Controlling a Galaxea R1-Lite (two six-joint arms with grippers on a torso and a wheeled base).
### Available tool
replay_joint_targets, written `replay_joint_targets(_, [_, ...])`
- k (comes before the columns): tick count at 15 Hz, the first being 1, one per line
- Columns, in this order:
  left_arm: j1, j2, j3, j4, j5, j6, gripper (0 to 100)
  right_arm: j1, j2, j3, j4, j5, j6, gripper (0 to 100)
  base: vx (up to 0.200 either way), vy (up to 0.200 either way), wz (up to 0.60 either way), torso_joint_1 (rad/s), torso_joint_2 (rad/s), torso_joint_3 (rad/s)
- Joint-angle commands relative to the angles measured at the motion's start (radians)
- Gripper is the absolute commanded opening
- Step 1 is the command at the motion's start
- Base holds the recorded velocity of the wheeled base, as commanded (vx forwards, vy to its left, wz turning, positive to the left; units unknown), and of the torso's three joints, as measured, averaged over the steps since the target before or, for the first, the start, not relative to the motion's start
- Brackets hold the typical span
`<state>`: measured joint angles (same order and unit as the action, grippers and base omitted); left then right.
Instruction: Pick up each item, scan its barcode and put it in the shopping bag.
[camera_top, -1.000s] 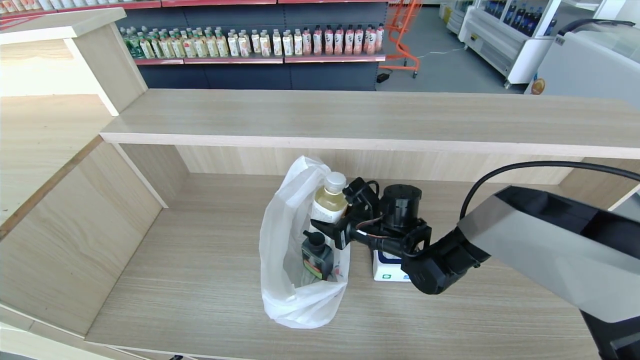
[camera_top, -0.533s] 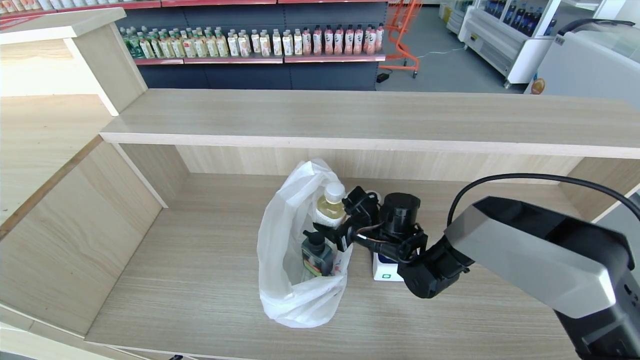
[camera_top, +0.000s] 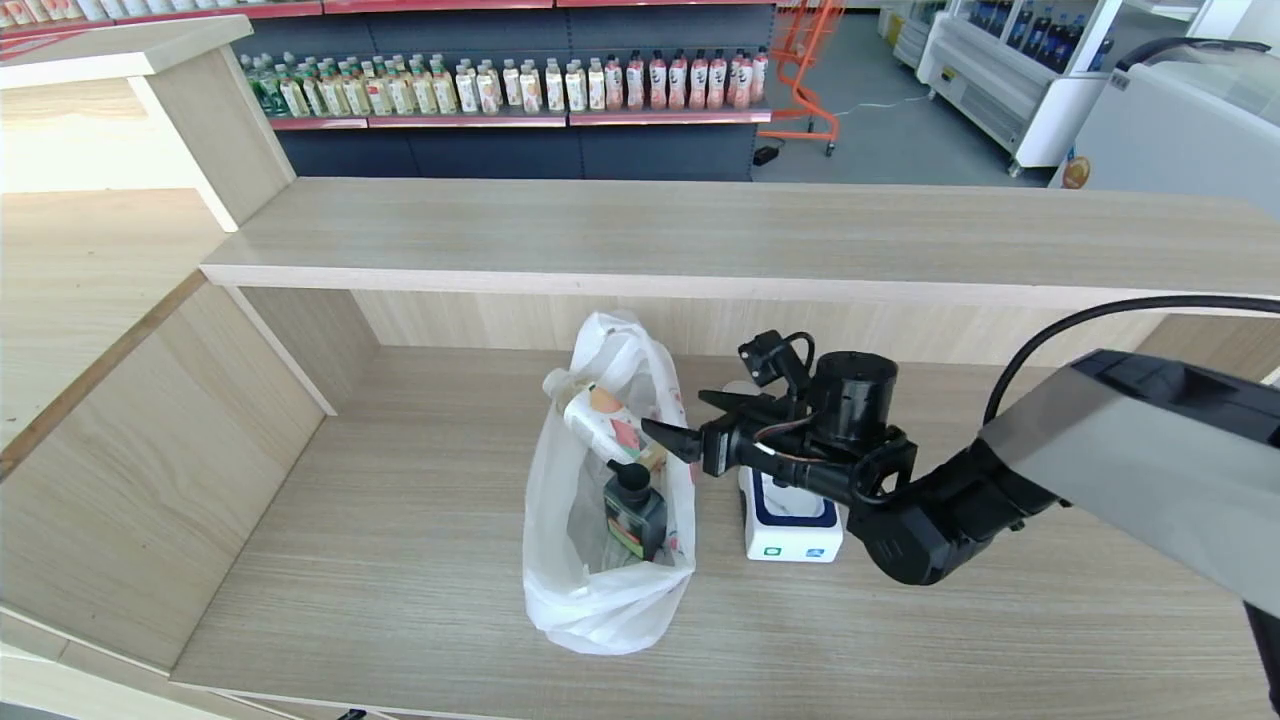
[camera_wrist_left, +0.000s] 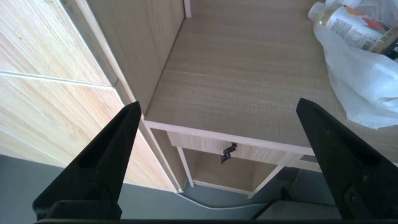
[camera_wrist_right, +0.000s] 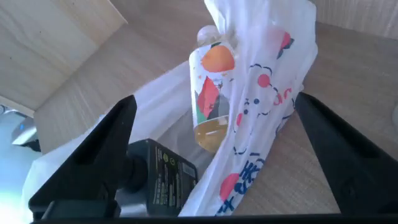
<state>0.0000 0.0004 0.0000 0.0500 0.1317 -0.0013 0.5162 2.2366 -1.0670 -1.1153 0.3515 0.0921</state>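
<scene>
A white plastic shopping bag (camera_top: 600, 590) stands open on the lower counter. Inside it a pale drink bottle (camera_top: 600, 425) leans tilted, cap toward the back left, above a dark pump bottle (camera_top: 633, 512). My right gripper (camera_top: 678, 415) hangs open just right of the bag's mouth, holding nothing. The right wrist view looks between its fingers (camera_wrist_right: 81, 168) at the drink bottle (camera_wrist_right: 211, 93), the dark bottle (camera_wrist_right: 163, 182) and the printed bag (camera_wrist_right: 261, 124). My left gripper (camera_wrist_left: 217, 106) is open off the counter's front left corner, with the bag (camera_wrist_left: 367, 81) far off.
A white scanner box (camera_top: 792, 520) stands on the counter right of the bag, under my right wrist. A raised wooden shelf (camera_top: 700, 235) runs along the back and a side wall (camera_top: 150, 470) closes the left. Store shelves of bottles stand behind.
My right gripper has let go of the drink bottle, opened and drawn back to the right. The bottle has dropped lower and tipped over inside the bag.
</scene>
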Motion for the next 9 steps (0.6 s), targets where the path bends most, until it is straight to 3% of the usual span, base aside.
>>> replay_joint_targets(1, [0.000, 0.000, 0.000, 0.001, 0.000, 0.000, 100, -0.056, -0.420, 0.309, 0.135, 0.046, 0.149, 100, 0.000, 0.000, 0.00, 0.000, 0.00, 0.000])
replay_joint_targets(4, [0.000, 0.000, 0.000, 0.001, 0.000, 0.000, 100, -0.145, -0.741, 0.526, 0.315, 0.158, 0.147, 100, 0.000, 0.000, 0.00, 0.000, 0.00, 0.000])
replay_joint_targets(9, [0.000, 0.000, 0.000, 0.001, 0.000, 0.000, 100, -0.303, -1.065, 0.593, 0.404, 0.176, 0.158, 100, 0.000, 0.000, 0.00, 0.000, 0.00, 0.000])
